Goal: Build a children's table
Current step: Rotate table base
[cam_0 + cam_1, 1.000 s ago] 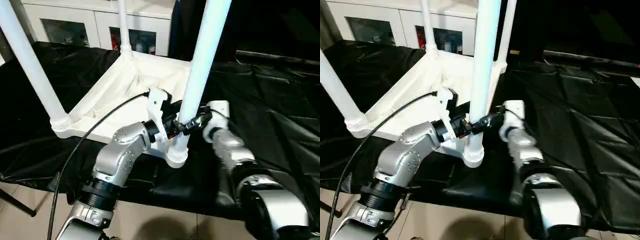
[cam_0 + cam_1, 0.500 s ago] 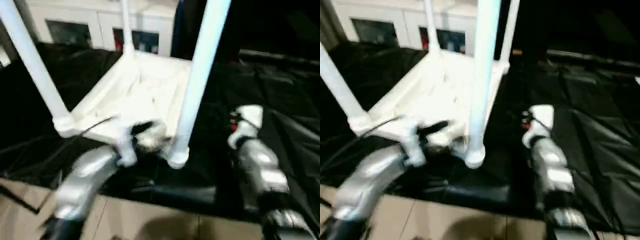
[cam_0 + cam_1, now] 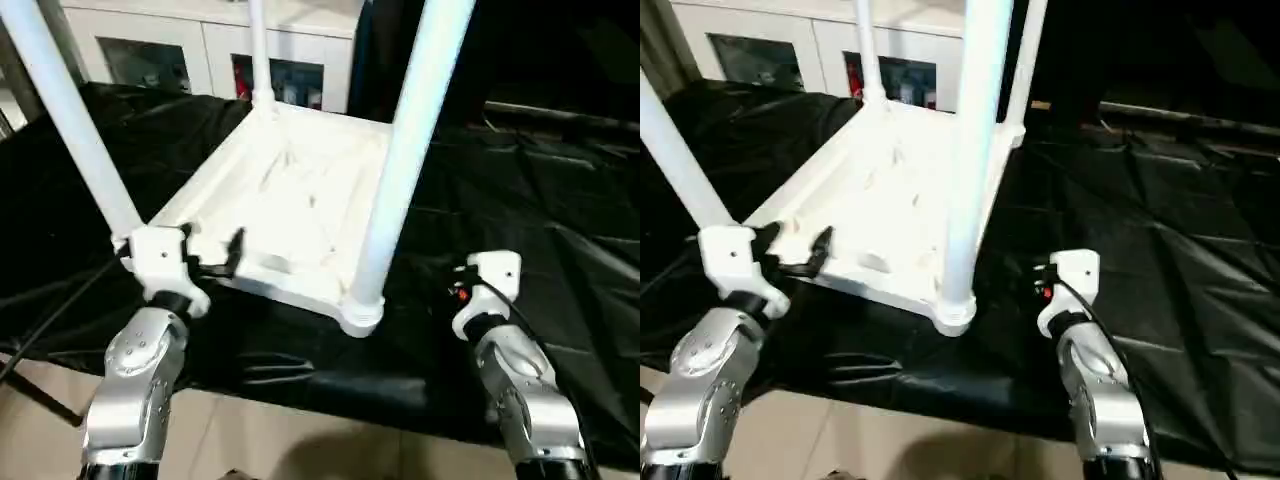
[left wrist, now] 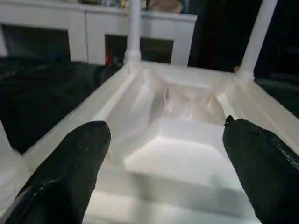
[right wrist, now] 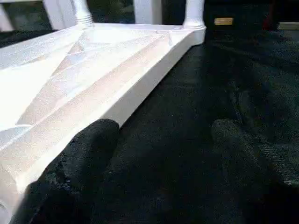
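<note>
Spreading wide and gripping nothing: left gripper [image 4: 163,154], its matte black rounded fingers [image 4: 70,168] framing the ribbed white underside of the children's table [image 3: 290,200]. Likewise parting around bare air: right gripper [image 5: 159,172], coarse-grained black pads [image 5: 77,163] hovering over crinkled black cloth [image 3: 1160,230], just beside the tabletop's smooth straight edge without touching it.

Lying upside down on the cloth-draped surface: the square plastic top, glossy white, its shallow recessed panels meeting at round corner sockets. Standing upright in those sockets: long cylindrical tube legs, the nearest one [image 3: 400,170] rising between the two arms, another [image 3: 70,120] climbing by the left wrist, two more at the far corners.

Flanking the near edge: silver jointed forearms with white wrist housings. Showing behind: white cabinet [image 3: 200,50] with glass doors. Showing beneath the cloth's hem: pale tiled floor [image 3: 300,440].
</note>
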